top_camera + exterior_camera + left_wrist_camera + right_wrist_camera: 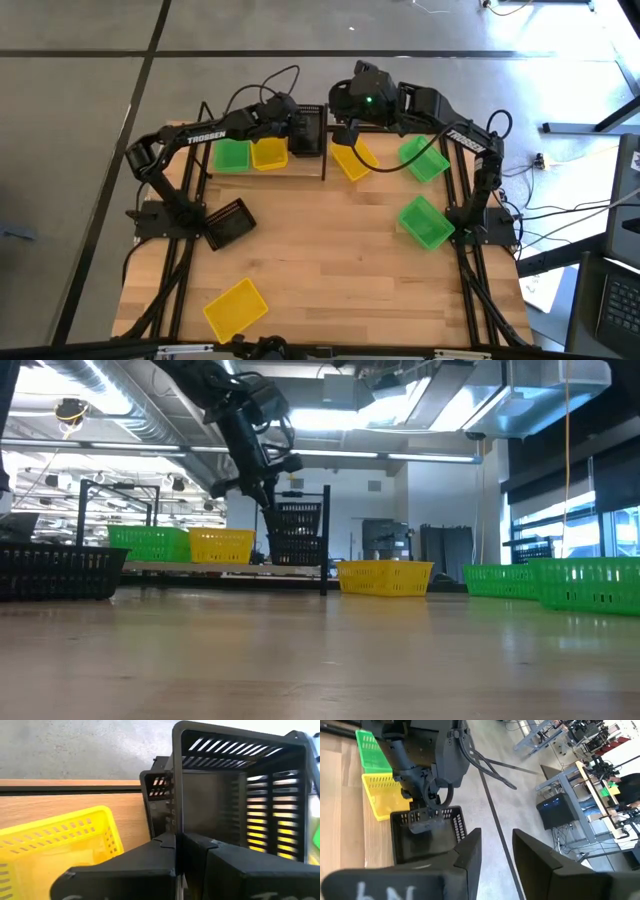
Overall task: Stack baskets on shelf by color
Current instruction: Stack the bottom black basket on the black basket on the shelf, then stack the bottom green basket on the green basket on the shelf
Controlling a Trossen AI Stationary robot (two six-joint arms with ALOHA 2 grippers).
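Note:
The shelf runs along the table's far edge. A green basket and a yellow basket stand on it side by side. My left gripper is at the shelf's right end, shut on a black basket. This basket hangs slightly tilted over a second black basket. My right gripper is open. It hovers just right of the shelf, above a yellow basket that lies on the table. My left gripper holds the black basket by the upper rim of one side wall. One finger is inside the basket and one outside. The fingers slant down from above and from the table's left. Whether the basket's bottom rests in the black basket below, I cannot tell.
On the table lie two green baskets on the right, a black basket on the left and a yellow basket near the front edge. The shelf's black end post stands right beside the held basket. The table's middle is bare wood.

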